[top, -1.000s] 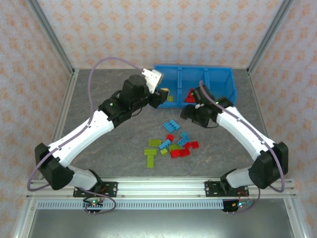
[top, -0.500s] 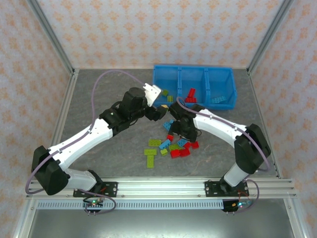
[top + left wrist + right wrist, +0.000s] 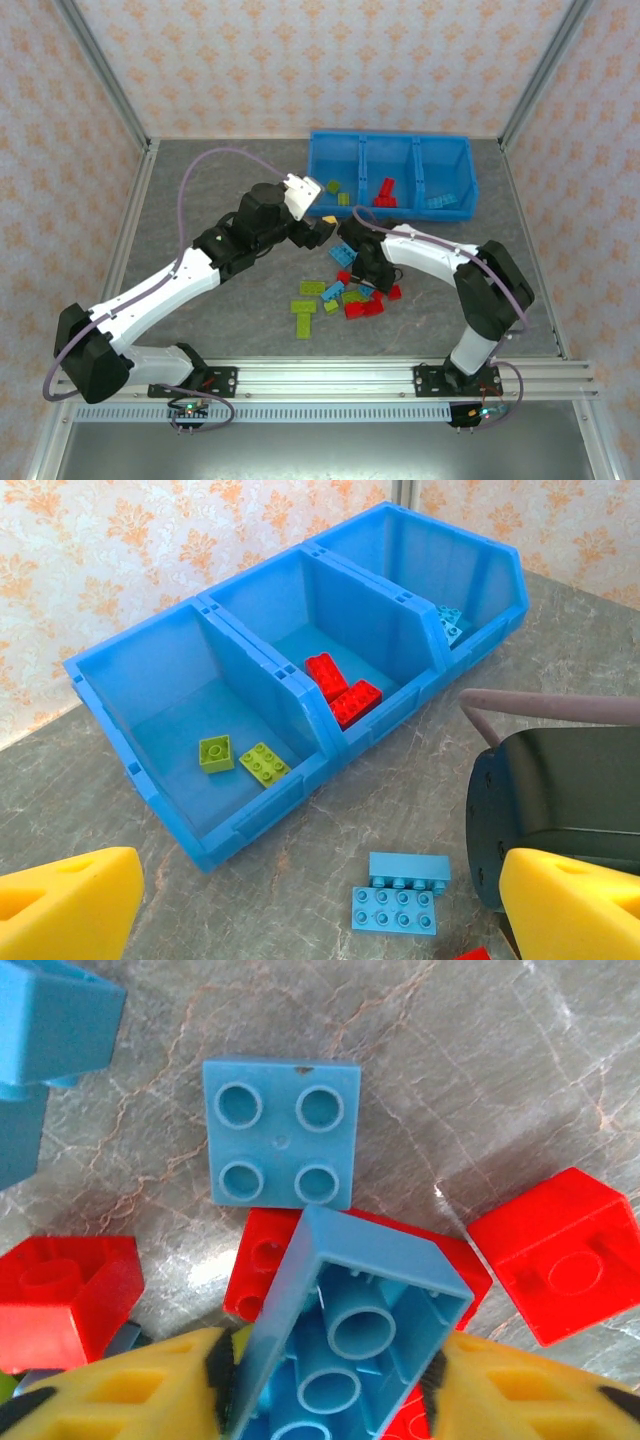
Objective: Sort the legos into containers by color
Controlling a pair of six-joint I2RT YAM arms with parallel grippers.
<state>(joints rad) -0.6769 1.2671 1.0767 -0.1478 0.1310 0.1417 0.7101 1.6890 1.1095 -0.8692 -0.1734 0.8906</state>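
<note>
**Container:** one bright blue rectangular plastic bin (image 3: 468, 170) with three square compartments, at the far side of the grey stone-patterned table (image 3: 240, 320).
- Left compartment: two yellow-green studded bricks (image 3: 215, 753).
- Middle compartment: two red bricks (image 3: 340, 685), touching each other.
- Right compartment: light blue pieces (image 3: 448, 623); the divider hides how many.

**Loose stock:** mixed pile of red, light blue and yellow-green bricks (image 3: 355, 305) on the table in front of the bin.

**Left gripper** (image 3: 320, 905): jaws spread wide with nothing between them, above the table just before the bin.

**Right gripper** (image 3: 330, 1380): down in the pile, its yellow pads (image 3: 120, 1390) still closing around a light blue rectangular brick (image 3: 345, 1290). The brick is tilted, hollow underside towards the wrist camera. It is not yet lifted off the bricks below.

**Adjacent:** light blue square four-stud brick (image 3: 280, 1145), lying flat just beyond the tilted brick.
</note>
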